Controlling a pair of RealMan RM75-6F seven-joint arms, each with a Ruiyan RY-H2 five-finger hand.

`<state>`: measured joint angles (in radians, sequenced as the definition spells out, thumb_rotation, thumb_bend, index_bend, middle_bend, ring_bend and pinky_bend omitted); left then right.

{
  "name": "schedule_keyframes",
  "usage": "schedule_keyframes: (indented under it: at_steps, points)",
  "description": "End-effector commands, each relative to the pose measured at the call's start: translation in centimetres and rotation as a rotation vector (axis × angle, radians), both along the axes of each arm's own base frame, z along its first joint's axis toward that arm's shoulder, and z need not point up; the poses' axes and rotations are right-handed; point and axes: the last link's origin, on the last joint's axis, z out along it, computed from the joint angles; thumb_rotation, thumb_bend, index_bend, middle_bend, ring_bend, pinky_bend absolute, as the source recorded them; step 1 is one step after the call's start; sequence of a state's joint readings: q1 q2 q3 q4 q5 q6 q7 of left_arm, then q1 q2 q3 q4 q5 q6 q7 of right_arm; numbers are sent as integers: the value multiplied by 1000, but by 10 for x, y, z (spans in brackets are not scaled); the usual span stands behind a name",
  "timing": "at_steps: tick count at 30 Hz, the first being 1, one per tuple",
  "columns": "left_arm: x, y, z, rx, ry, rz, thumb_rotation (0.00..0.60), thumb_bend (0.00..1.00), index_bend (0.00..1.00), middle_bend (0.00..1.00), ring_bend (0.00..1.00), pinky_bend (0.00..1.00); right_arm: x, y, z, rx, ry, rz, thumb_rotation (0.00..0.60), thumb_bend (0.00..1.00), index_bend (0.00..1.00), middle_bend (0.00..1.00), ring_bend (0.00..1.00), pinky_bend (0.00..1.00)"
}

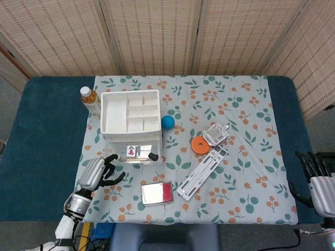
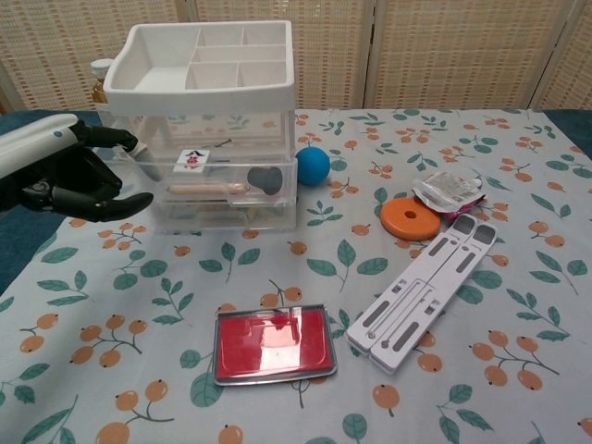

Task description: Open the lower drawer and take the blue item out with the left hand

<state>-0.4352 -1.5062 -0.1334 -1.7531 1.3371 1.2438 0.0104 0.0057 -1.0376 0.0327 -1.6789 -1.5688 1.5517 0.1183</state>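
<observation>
Item, clear plastic drawer unit (image 2: 217, 157): we judge one drawer (image 2: 222, 178) part-open, our left hand (image 2: 65, 180) curled empty beside it; no blue item out yet.
</observation>
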Motion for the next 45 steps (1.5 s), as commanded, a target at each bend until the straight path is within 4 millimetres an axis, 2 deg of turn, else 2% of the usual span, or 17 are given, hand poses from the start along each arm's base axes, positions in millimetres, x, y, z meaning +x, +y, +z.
schedule_keyframes:
  at_steps: [1,9,15,20,26,30,33,39,45]
  points:
    - [1,-1,1,-1,-4,1,600,295,431,927,1000,1000,0,0,0,-1,0,1,600,431,0,113,0,23]
    - [-1,-5,0,-7,7,4,600,295,423,927,1000,1000,0,-2,-1,3,-3,2,600,431,0,113,0,23]
    - [-2,-7,1,-9,8,4,600,295,301,927,1000,1000,0,-3,-2,5,-3,7,600,431,0,113,0,23]
    - [-4,-9,3,3,35,-14,600,295,266,927,1000,1000,3,-5,3,1,15,18,600,432,0,113,0,24]
    - [-8,-17,15,11,65,-27,600,295,259,927,1000,1000,8,-5,13,-18,34,29,600,432,0,113,0,24]
    - [-6,-20,30,33,129,-88,600,295,266,927,1000,1000,10,-5,18,-30,47,36,600,432,0,113,0,24]
    - [-1,-15,46,61,178,-152,600,295,289,927,1000,1000,13,-5,22,-35,53,45,600,432,0,113,0,23]
    - [16,14,79,153,297,-313,600,295,317,927,1000,1000,19,-2,28,-48,61,57,600,431,0,113,0,23]
    - [26,47,92,214,424,-482,600,295,336,927,1000,1000,22,2,30,-52,66,61,600,432,0,113,0,23]
